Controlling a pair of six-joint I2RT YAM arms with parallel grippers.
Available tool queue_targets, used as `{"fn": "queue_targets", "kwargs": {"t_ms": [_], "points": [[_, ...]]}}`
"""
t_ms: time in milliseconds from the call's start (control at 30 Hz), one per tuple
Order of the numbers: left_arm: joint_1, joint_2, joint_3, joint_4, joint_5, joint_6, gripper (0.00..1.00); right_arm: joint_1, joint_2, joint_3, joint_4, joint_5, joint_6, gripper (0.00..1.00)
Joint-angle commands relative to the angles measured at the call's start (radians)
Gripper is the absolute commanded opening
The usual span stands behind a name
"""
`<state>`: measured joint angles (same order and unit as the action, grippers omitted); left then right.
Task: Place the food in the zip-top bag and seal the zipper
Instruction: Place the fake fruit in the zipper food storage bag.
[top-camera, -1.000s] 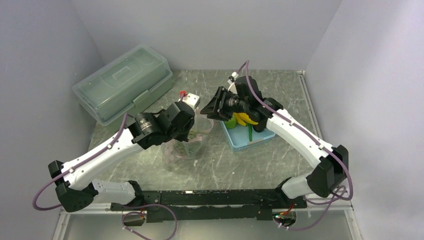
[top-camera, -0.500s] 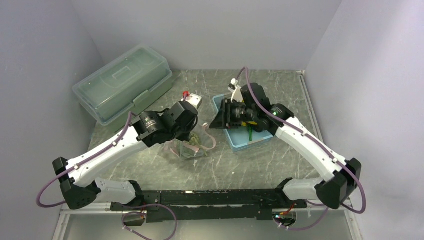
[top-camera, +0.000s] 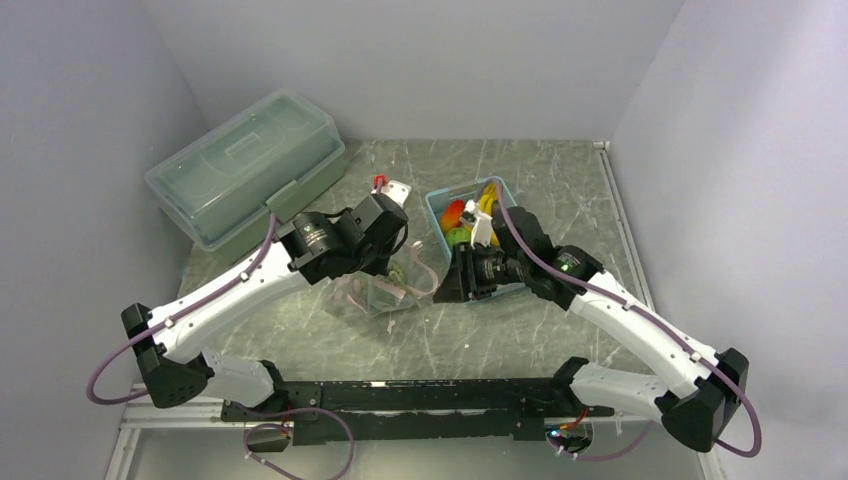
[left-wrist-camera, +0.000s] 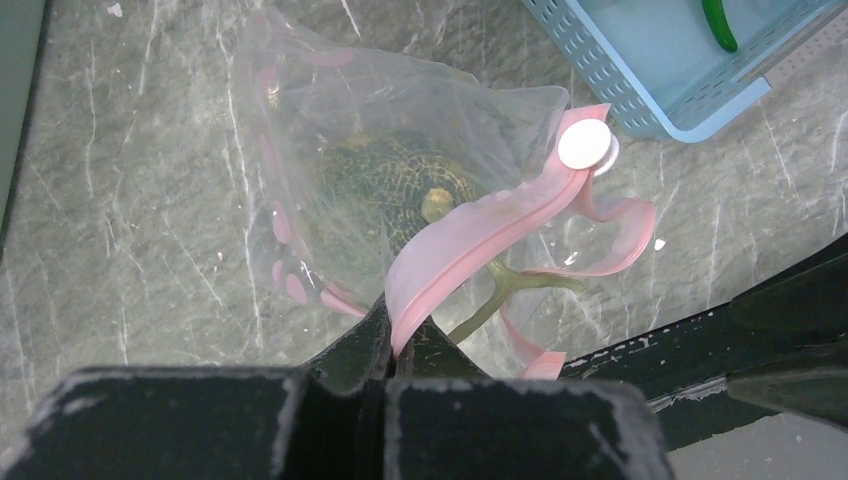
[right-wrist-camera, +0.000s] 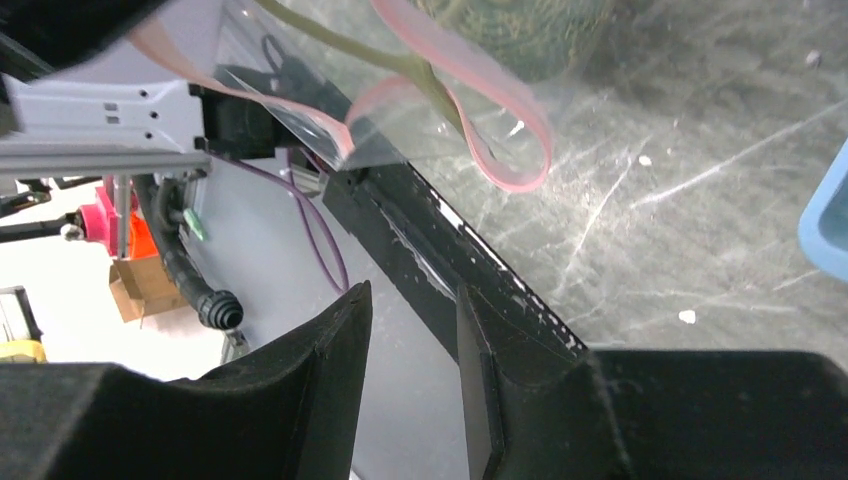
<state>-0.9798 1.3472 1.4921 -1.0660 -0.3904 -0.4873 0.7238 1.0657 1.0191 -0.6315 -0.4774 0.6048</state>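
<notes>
The zip-top bag (left-wrist-camera: 330, 150) lies on the table, clear with pink dots, its mouth gaping. A dull-green round lump (left-wrist-camera: 400, 185) and a green stem (left-wrist-camera: 510, 290) sit inside it. My left gripper (left-wrist-camera: 400, 345) is shut on the pink zipper (left-wrist-camera: 480, 235), near the end away from the white slider (left-wrist-camera: 585, 143). My right gripper (top-camera: 455, 282) hovers well above the table just right of the bag (top-camera: 385, 292), open with nothing between its fingers (right-wrist-camera: 350, 330). More food, yellow bananas (top-camera: 487, 197), red-orange pieces (top-camera: 452, 213) and a small green ball (top-camera: 458, 237), lies in the light-blue basket (top-camera: 436, 199).
A large translucent lidded box (top-camera: 245, 165) stands at the back left. The basket (left-wrist-camera: 660, 90) sits just behind and right of the bag, with a green piece (left-wrist-camera: 718, 25) in it. The black base rail (top-camera: 420, 395) runs along the near edge.
My right arm came nearer and lower beside the bag's mouth, and its jaws narrowed a little. The left arm shifted slightly right, still holding the zipper.
</notes>
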Motion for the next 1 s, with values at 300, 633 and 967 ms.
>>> {"fn": "queue_targets", "kwargs": {"t_ms": [300,633,967], "points": [[-0.003,0.029,0.066,-0.001,0.003,-0.034,0.0,0.136,0.066,-0.143,0.285,0.171,0.086,0.39],[-0.004,0.022,0.074,-0.013,0.008,-0.034,0.0,0.162,0.165,-0.146,0.358,0.287,0.073,0.39],[-0.003,0.027,0.084,-0.014,0.014,-0.029,0.0,0.179,0.219,-0.163,0.413,0.305,0.077,0.36]]}}
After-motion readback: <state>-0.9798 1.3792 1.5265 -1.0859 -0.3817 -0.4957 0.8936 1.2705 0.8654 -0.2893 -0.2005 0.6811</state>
